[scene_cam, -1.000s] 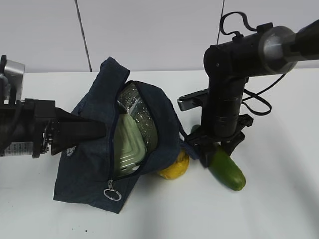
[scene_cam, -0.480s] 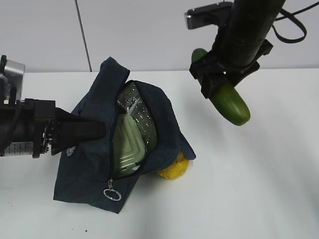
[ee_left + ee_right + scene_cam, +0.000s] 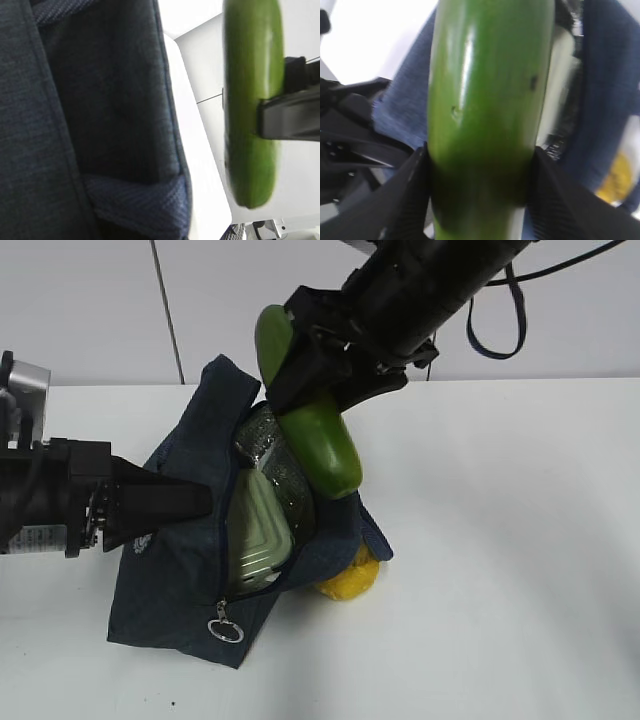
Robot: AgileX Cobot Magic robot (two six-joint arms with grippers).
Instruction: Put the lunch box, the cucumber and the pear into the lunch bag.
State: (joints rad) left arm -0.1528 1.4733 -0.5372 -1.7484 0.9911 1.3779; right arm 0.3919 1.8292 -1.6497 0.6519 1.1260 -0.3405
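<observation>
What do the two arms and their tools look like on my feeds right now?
Both arms are matte black. The right arm is thick and rounded, with a black cable looping off it; the right tool has flat black fingers with ribbed faces. The left arm is boxy, tapering to the left tool, with a silver-grey block and a small white label.

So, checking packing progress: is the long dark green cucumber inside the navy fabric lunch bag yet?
Not yet. The cucumber hangs above the lunch bag, clamped in the right gripper.
</observation>
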